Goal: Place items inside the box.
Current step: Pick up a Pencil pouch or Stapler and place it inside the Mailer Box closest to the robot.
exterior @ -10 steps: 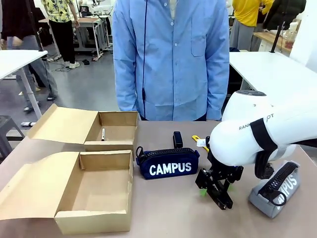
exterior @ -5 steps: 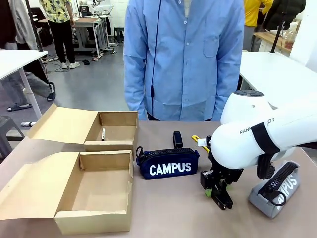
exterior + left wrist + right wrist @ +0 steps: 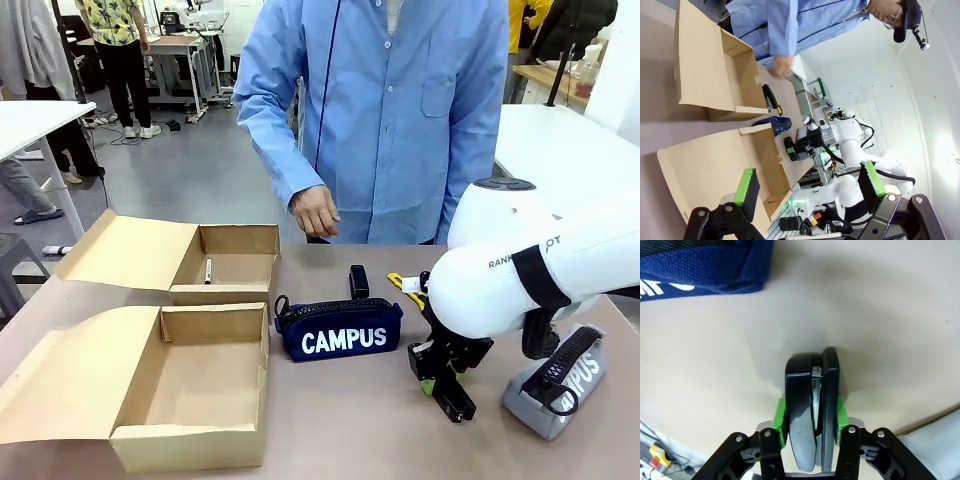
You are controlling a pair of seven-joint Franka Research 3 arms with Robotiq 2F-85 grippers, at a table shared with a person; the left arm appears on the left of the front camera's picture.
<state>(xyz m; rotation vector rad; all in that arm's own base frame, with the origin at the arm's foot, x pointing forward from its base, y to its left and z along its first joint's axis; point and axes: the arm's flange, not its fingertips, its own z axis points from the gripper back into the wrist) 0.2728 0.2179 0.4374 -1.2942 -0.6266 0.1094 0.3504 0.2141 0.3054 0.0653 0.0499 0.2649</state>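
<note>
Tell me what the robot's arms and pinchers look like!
The right arm is smooth, rounded and white, with a black band and dark lettering. The right gripper and left gripper are black, with bolts and bright green pads.

Beyond our tan worktable [image 3: 350,430] we see a smooth grey floor [image 3: 190,170] running back into an open workshop. A white table [image 3: 30,112] on slim legs stands at the left, and another white table [image 3: 555,140] stands at the right, beside a white wall [image 3: 618,70]. Farther back sits a cluttered workbench [image 3: 185,42] (cables trail on the floor near it), with a wooden-topped bench [image 3: 545,75] at the far right. The light is bright and even, and shadows are soft.
</note>
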